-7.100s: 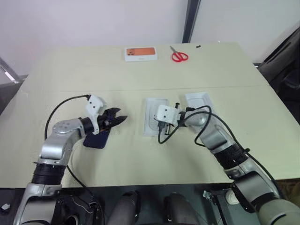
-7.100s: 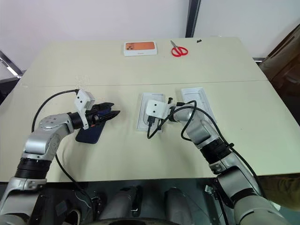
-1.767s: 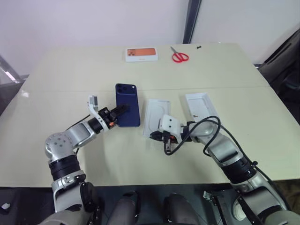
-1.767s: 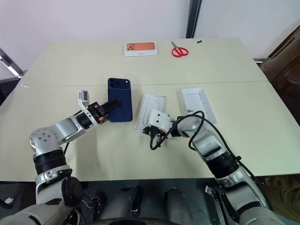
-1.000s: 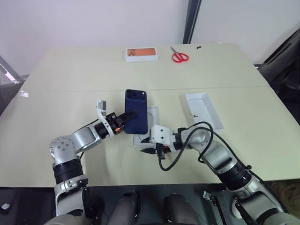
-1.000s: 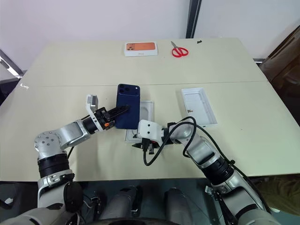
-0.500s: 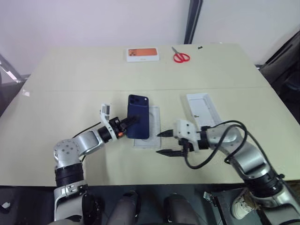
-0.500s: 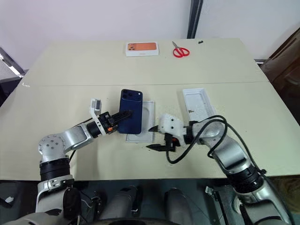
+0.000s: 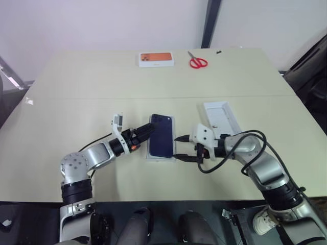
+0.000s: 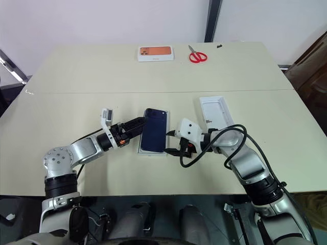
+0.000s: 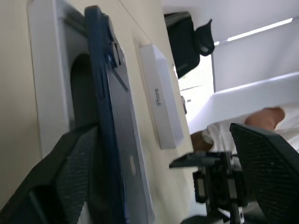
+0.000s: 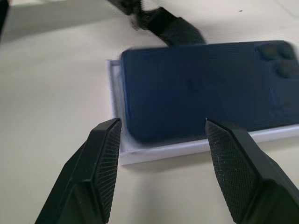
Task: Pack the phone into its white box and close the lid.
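left eye view: we see the phone [image 9: 162,141] lying on the white box [image 9: 149,155] in the middle of the desk [image 9: 76,92], back side up. our left claw [image 9: 145,132] is open, with its fingers on each side of the phone's left edge, letting it go. our right claw [image 9: 180,147] is open too, just beside the box's right side, holding nothing. the lid [image 9: 222,118] lies apart, to the right.

Orange-picture box [image 9: 156,59], red scissors [image 9: 195,62]
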{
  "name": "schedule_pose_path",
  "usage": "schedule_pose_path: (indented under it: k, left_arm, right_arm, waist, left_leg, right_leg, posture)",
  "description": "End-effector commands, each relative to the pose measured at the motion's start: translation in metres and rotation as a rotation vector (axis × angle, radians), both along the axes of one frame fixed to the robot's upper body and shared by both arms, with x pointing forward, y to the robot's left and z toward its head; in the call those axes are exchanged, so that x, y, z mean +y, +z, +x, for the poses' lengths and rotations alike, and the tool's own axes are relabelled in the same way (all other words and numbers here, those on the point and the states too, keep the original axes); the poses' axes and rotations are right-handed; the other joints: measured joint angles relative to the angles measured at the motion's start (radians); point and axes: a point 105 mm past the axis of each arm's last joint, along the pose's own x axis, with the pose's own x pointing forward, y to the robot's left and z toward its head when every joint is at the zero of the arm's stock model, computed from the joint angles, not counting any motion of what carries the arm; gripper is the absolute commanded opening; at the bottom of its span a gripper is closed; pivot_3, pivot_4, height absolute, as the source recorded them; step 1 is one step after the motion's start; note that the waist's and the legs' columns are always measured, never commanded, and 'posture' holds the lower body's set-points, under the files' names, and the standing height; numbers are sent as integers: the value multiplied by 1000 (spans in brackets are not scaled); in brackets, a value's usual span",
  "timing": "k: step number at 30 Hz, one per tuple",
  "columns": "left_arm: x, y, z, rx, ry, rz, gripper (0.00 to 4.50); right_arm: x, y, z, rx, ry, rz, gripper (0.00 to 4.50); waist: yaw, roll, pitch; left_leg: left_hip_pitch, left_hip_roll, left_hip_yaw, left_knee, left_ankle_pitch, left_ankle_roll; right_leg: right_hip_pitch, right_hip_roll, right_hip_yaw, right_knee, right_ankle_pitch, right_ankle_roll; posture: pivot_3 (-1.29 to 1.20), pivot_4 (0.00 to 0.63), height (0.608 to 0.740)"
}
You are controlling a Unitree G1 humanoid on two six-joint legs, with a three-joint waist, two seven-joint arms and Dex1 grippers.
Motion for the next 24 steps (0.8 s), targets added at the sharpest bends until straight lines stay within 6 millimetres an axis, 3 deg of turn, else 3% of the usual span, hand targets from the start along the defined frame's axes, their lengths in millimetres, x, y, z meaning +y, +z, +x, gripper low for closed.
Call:
schedule_pose_path:
  k: [1,10,16,20,23,24]
  left_arm:
    - [3,10,-1,-51,-4,13,4345]
    - [7,15,-7,-90,-26,52,4345]
    - [26,20,-6,-179,-6,163,4345]
    - [40,14,7,-248,54,297,3088]
    - [37,12,13,-287,49,336,1580]
    - [34,8,14,-292,31,352,1033]
  right_arm:
    - [1,9,4,-47,-1,18,2988]
    - [1,9,10,-60,-18,26,2988]
    - [-1,11,14,-29,-47,67,2988]
    - [-6,12,21,-34,-89,80,1648]
    - [-10,11,30,-62,-136,67,79]
    - [-12,8,34,-80,-155,41,0]
  waist:
    - [-1,0,0]
    - [-2,0,0]
    - [-3,0,0]
    - [-2,1,0]
    - [1,0,0]
    - [0,0,0]
  left_leg:
    - [0,0,0,0,0,0]
    - [0,0,0,0,0,0]
    - [0,0,0,0,0,0]
    - [0,0,0,-1,0,0]
    - [0,0,0,-1,0,0]
    - [0,0,0,-1,0,0]
  right_leg:
    - [0,0,0,0,0,0]
    - [0,0,0,0,0,0]
    - [-1,0,0,0,0,0]
    - [-1,0,0,0,0,0]
    - [0,0,0,0,0,0]
    - [0,0,0,0,0,0]
  posture:
    - [0,150,734]
    - [0,150,734]
    - [0,150,734]
    - [0,150,734]
    - [0,150,734]
    - [0,150,734]
